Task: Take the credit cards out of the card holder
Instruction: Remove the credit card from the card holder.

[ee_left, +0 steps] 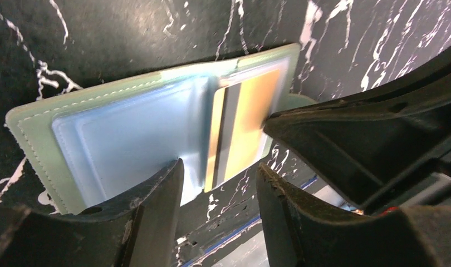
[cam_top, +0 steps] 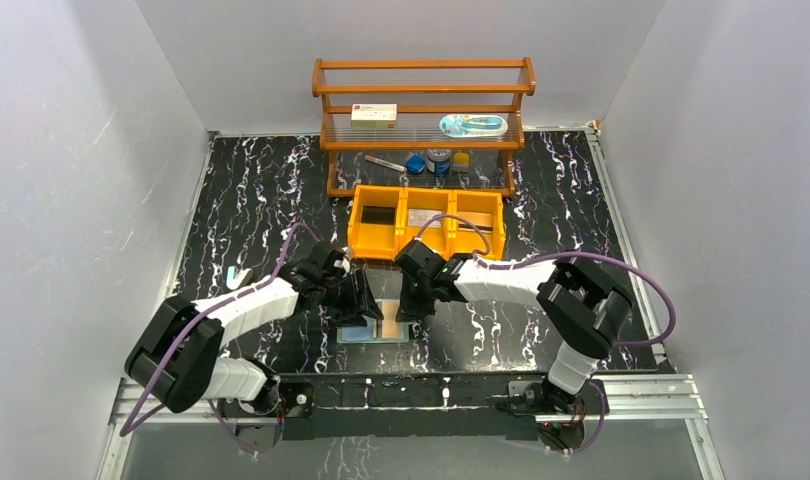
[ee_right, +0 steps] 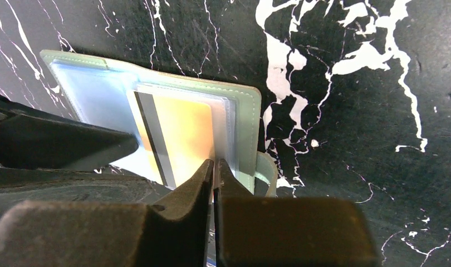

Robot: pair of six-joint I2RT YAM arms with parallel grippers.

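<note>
Card holder lies spread open, pockets up, toward 6 o'clock on the table, near my bases, where both arms can reach it. At 12 o'clock stands a wooden rack, and just on its 6 o'clock side sit orange bins, well apart from the work.

My left claw comes in from the holder's 9 o'clock with its jaws about half apart and nothing between them. One finger lies over the pale blue pocket, I judge to pin the holder flat so it does not follow the card.

My right claw comes from 3 o'clock, jaws pinched to a thin slit on the near edge of the orange-tan credit card. That card, dark stripe showing, sits in the 3 o'clock half and looks part-way out of its pocket. Other cards I cannot make out.
</note>
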